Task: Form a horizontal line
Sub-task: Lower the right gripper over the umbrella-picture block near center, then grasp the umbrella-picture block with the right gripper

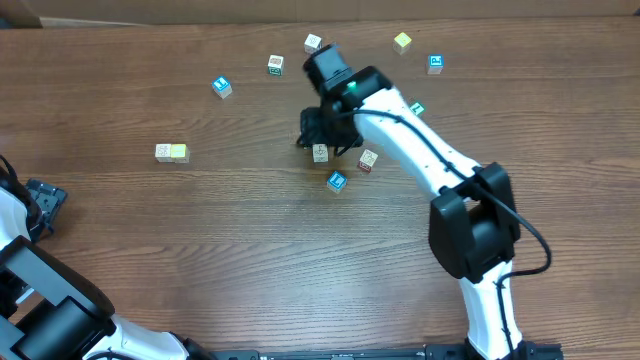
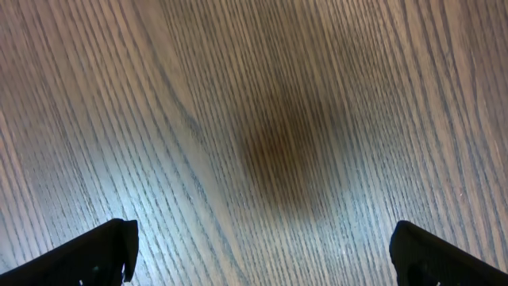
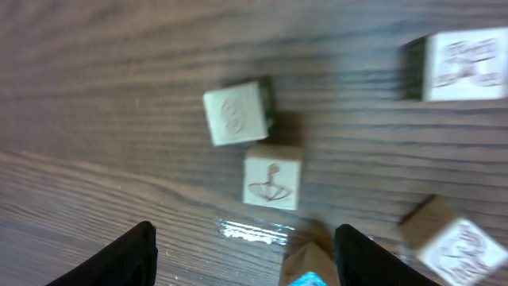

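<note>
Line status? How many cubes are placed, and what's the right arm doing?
Early. Done: only a white-and-yellow pair touches in a row. In hand: nothing gripped; the right gripper is open over a white printed cube, and the left gripper is open over bare table. Left: the other cubes lie scattered, e.g. a blue cube.

No readable words, numbers or brands showing anywhere. I'm seeing only printed signs on cube faces.

- Right wrist view: pale cube showing swirl-like mark.
- Second cube, just below it, showing umbrella-like drawing.
- Top-right cube showing brown pattern, blurring too much for reading.
- Overhead: blue cube showing white mark, too small for reading.
</note>
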Action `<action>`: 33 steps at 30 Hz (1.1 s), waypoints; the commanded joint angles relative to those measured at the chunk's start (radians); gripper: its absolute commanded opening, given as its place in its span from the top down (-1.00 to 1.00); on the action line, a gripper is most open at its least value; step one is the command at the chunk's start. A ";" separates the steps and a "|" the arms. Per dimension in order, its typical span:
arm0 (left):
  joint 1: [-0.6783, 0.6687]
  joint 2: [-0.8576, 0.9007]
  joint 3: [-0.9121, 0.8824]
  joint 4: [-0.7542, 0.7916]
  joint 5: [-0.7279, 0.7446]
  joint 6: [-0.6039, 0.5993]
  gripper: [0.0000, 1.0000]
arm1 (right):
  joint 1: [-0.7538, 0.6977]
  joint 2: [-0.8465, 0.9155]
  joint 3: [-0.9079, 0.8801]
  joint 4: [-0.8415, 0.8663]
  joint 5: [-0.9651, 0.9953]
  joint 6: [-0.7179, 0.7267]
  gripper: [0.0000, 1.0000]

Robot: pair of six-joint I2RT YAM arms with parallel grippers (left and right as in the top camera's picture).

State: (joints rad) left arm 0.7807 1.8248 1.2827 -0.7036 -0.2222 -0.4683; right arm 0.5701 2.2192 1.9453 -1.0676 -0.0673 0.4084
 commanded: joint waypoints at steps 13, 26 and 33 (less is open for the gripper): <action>0.002 0.014 -0.006 0.000 -0.021 0.004 -0.99 | 0.044 0.099 -0.003 -0.002 0.127 -0.050 -0.35; 0.002 0.014 -0.006 0.000 -0.021 0.004 -0.99 | 0.044 0.102 -0.011 0.040 0.177 -0.050 -0.18; 0.002 0.014 -0.006 0.000 -0.021 0.004 -0.99 | 0.044 0.102 -0.011 0.042 0.213 -0.049 -0.16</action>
State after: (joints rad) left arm 0.7807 1.8248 1.2827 -0.7036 -0.2222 -0.4683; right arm 0.6212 2.3173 1.9408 -1.0317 0.1177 0.3626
